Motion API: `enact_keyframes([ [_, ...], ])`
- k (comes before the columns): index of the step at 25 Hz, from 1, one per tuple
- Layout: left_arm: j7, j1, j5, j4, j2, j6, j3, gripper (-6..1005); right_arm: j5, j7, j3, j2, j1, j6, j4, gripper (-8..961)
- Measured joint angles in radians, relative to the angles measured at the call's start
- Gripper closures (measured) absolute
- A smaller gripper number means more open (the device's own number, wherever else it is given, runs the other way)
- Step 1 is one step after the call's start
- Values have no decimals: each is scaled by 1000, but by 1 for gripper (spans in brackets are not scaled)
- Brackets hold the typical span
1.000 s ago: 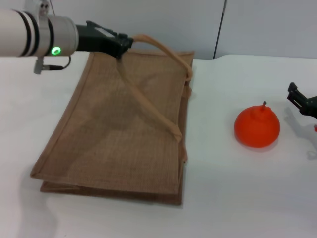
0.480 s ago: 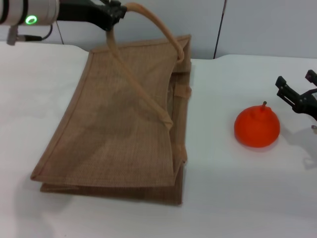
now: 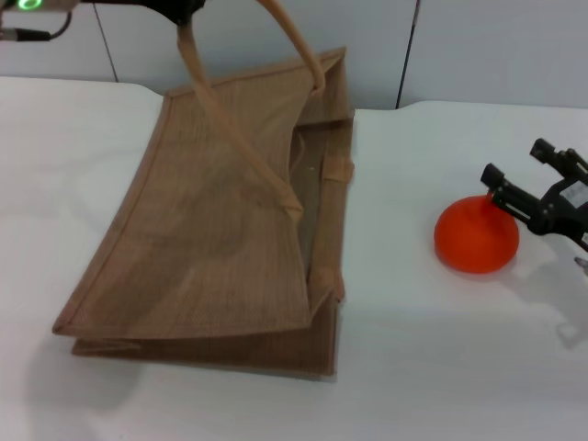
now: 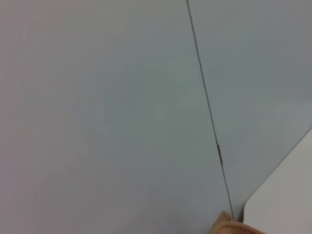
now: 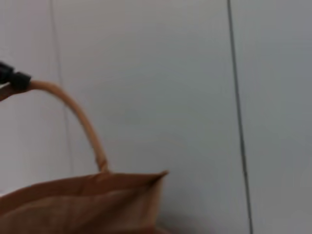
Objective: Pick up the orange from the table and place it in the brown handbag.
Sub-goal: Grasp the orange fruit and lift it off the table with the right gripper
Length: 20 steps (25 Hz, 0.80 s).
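From the head camera, the brown handbag [image 3: 220, 230] is the landmark: it lies on the white table [image 3: 432, 367], and the left gripper [image 3: 179, 11], above the bag's far edge at the top of the view, pinches one looped handle [image 3: 276, 32] and holds the upper panel raised, so the mouth gapes toward the orange [image 3: 476, 235]. The orange sits on the table well to the right of the bag, squat and bright. The right gripper [image 3: 533, 184] hovers at the fruit's far right shoulder, fingers spread, nothing between them. The fruit looks firm, fairly light and smooth-skinned, so it could roll or squirt out of a shallow pinch; my read is that the fingers should straddle its widest part, low around the middle, not the tapering top. The bag looks like soft, floppy woven cloth that sags unless the handle is held. No brand, label or writing shows on bag, fruit or table. The left wrist camera gives almost nothing: pale wall panels [image 4: 122, 97] with a seam, a tan scrap of the bag's handle at the frame's edge, no fingers in view. The right wrist camera looks across at the bag's raised far edge against the same wall, with the handle arching up to the dark tip of the left gripper [image 5: 12, 80] clamped on it; the orange is not in this view, and no lettering either.
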Motion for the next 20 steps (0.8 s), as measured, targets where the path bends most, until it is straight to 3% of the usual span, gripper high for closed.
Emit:
enact_keyframes([
  [9, 0, -6, 2, 58, 0, -48, -41, 878, 0, 57, -85, -12, -3, 12, -3, 55],
  [20, 0, -19, 2, 69, 0, -53, -40, 879, 0, 112, -142, -24, 6, -67, -2, 56],
])
